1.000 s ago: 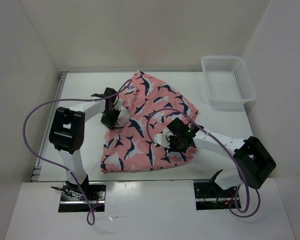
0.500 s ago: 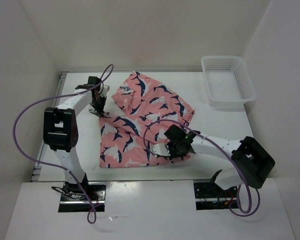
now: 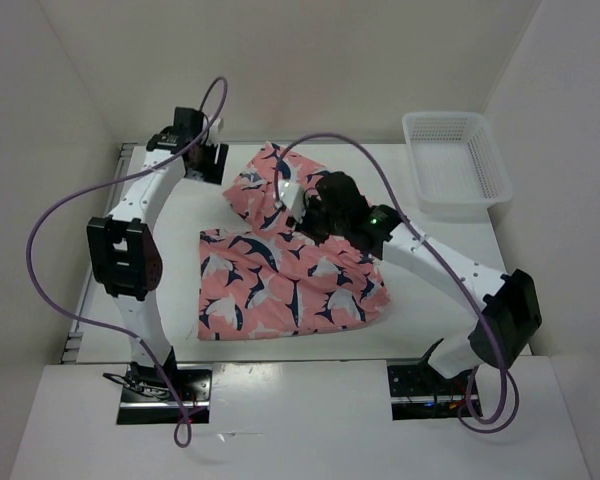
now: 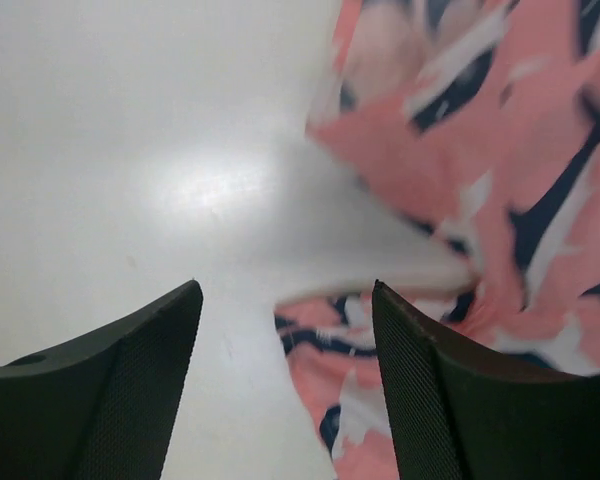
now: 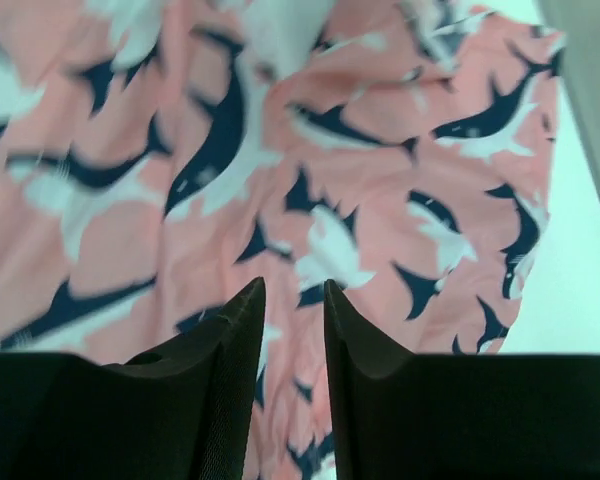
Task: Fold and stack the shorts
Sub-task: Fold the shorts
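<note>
The coral-pink shark-print shorts (image 3: 290, 290) lie spread at the table's middle, with a bunched part (image 3: 260, 180) raised at the far side. My left gripper (image 3: 212, 160) hovers at the far left, beside the shorts and apart from them. In the left wrist view it (image 4: 286, 290) stands wide open over bare table, and the shorts' edge (image 4: 500, 150) lies to its right. My right gripper (image 3: 302, 208) hangs over the bunched far part. In the right wrist view it (image 5: 293, 285) shows a narrow gap, with the shorts (image 5: 380, 150) below and no fabric pinched.
A white mesh basket (image 3: 455, 160) stands at the far right corner. White walls close in the table on three sides. The purple cables arc above both arms. Bare table (image 4: 130, 150) lies left of the shorts.
My left gripper has let go of the shorts' left edge, opened wide and moved to the far left. The right arm swung from the near side to the far part, and its jaws parted slightly.
</note>
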You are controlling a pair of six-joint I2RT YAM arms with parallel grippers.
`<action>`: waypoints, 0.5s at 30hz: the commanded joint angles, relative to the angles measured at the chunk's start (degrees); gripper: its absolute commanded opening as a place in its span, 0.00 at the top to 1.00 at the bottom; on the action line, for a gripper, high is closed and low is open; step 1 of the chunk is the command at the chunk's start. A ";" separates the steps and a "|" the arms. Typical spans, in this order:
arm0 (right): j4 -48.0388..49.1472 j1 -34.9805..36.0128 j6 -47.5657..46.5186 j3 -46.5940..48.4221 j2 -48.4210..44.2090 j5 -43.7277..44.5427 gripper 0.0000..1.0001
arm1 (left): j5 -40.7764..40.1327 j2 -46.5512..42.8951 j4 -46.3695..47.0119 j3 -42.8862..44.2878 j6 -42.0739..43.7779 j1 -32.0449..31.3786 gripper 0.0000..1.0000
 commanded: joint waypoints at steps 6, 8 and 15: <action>11.45 -18.04 20.14 6.05 15.86 2.03 0.63 | 0.83 18.17 1.46 19.08 0.19 -6.70 0.22; 11.46 -22.36 22.89 8.33 19.72 2.99 0.63 | 1.79 20.83 1.46 22.88 0.19 -6.09 0.21; 13.83 -23.51 21.83 11.33 29.05 8.26 0.63 | 6.80 36.54 -9.49 47.04 0.19 -4.59 0.23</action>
